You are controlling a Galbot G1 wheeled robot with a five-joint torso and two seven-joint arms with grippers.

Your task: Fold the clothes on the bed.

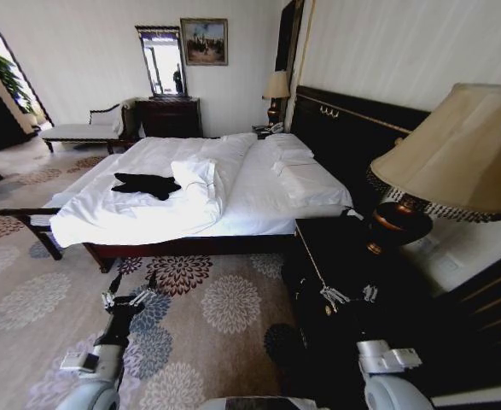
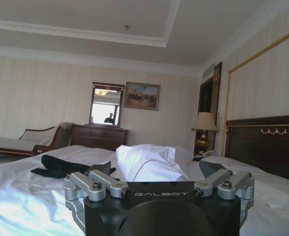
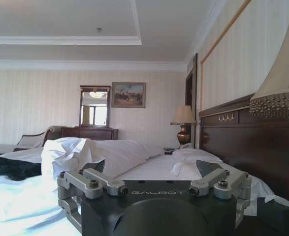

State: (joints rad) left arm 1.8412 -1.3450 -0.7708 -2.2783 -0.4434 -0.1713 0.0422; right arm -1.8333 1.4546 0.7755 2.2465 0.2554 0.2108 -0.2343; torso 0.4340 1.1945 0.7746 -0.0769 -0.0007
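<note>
White bed (image 1: 259,192): black T-shirt (image 1: 146,184) near carpet-side edge.

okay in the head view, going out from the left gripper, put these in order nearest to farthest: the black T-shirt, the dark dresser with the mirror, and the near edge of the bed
From the left gripper, over the carpet:
1. Near edge of the bed, straight ahead.
2. Black T-shirt, lying on the white duvet just beyond that edge.
3. Dark dresser, against the far wall past the bed.

Each hand (image 2: 159,184) had a black body marked "GALBOT" in pale letters. Silver linkages with dark screws carried its dark fingertips (image 3: 207,168). The arms looked pale grey.
</note>
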